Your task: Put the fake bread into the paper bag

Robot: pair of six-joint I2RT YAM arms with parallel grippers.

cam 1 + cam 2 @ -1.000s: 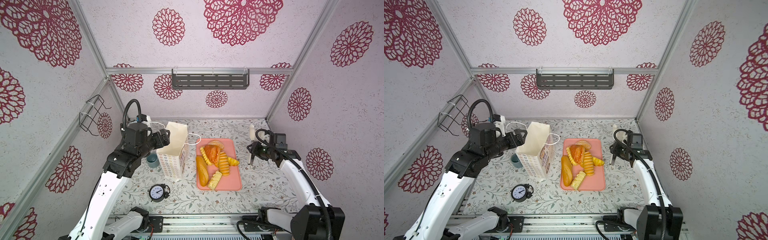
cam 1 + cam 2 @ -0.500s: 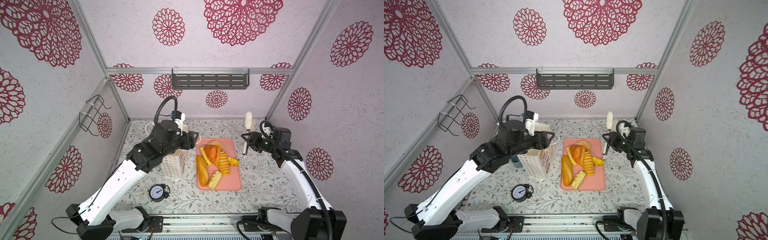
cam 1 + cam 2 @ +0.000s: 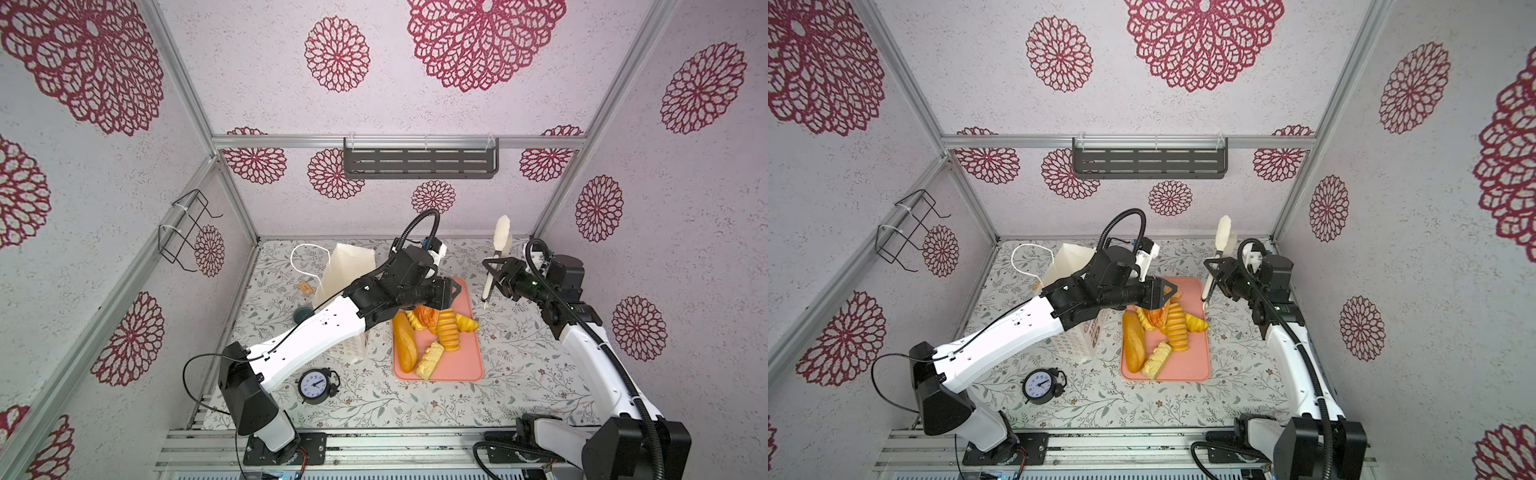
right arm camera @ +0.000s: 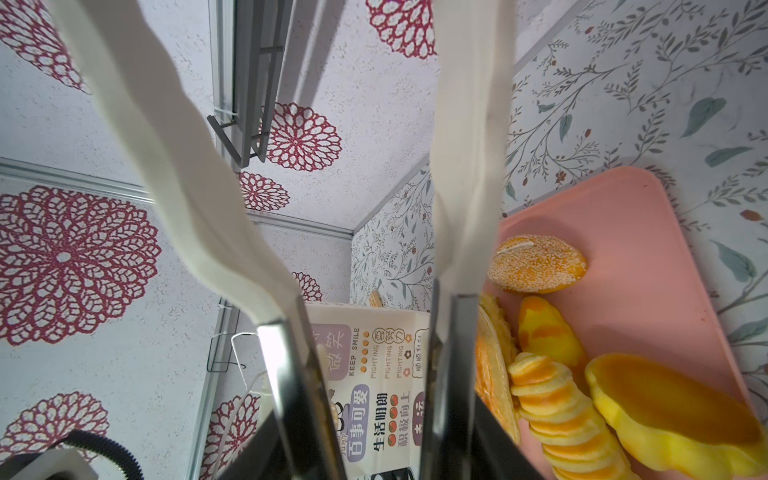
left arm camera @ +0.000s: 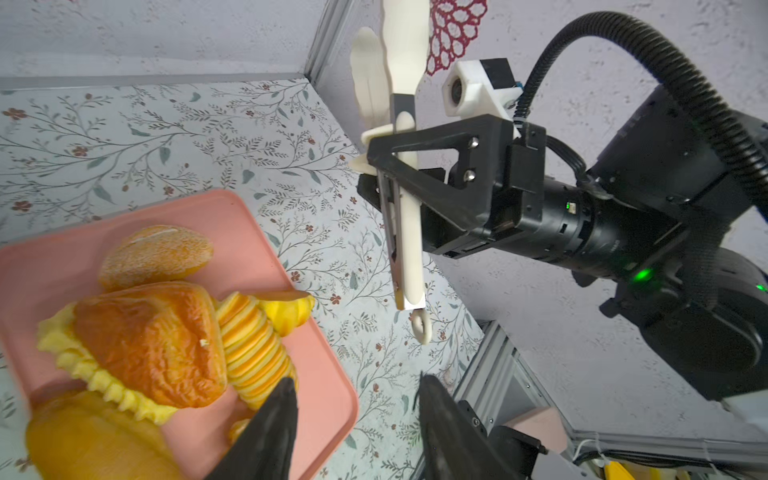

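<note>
The fake bread lies piled on a pink tray (image 3: pixel 461 365) (image 3: pixel 1192 365): a long loaf (image 3: pixel 405 347) (image 3: pixel 1133 347), a ridged roll (image 3: pixel 446 332) (image 5: pixel 253 345), a brown pastry (image 5: pixel 153 345), a seeded bun (image 5: pixel 158 255) (image 4: pixel 536 264) and a pale slab (image 3: pixel 430 359). The white paper bag (image 3: pixel 347 266) (image 3: pixel 1069 259) (image 4: pixel 374 374) stands left of the tray, partly behind my left arm. My left gripper (image 3: pixel 451 291) (image 3: pixel 1163 291) (image 5: pixel 357 395) hovers open over the tray's far end, nothing between its fingers. My right gripper (image 3: pixel 492 268) (image 3: pixel 1214 266) (image 4: pixel 374 436) is shut on white tongs (image 3: pixel 500 241) (image 5: pixel 405 232), held upright right of the tray.
An alarm clock (image 3: pixel 316 384) stands near the front, left of the tray. A small dark cup (image 3: pixel 302 314) and a tan cracker (image 3: pixel 305 287) sit left of the bag. A wire rack (image 3: pixel 187 232) hangs on the left wall, and a grey shelf (image 3: pixel 419 162) on the back wall.
My left arm has swung from the bag's left side across it to the tray's far end, its jaws narrowing. My right gripper lifted the tongs upright.
</note>
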